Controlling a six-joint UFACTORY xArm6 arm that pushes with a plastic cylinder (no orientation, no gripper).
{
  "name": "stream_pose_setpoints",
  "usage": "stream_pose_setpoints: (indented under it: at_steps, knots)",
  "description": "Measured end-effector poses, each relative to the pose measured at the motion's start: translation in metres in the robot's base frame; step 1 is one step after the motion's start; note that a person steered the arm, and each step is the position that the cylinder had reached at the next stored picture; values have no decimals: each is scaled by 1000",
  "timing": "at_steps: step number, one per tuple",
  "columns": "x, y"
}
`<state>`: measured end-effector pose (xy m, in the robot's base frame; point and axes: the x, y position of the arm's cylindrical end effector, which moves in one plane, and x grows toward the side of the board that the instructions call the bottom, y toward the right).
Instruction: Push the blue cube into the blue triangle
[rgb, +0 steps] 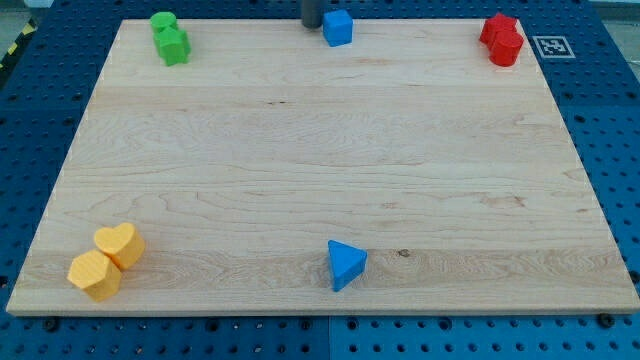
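Our tip (311, 25) sits just left of the blue cube (338, 28) at the tabletop's (320, 160) top edge; the blue triangle (346, 264) lies well apart, near the bottom; we carry no claw.

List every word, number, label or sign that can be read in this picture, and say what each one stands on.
No readable words, letters or numbers anywhere.
One sign only: a black-and-white square marker, a coded pattern rather than text, on the blue perforated base just off the wooden board's top right corner, beside the red blocks.
The blue cube, blue triangle, green blocks and orange blocks carry no markings, nor does my tip.
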<state>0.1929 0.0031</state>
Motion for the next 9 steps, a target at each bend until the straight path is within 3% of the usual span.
stream_pose_setpoints:
  at_steps: [2,3,6,9]
  knots:
    - [53,66]
    - [100,89]
    - [97,9]
    - [201,37]
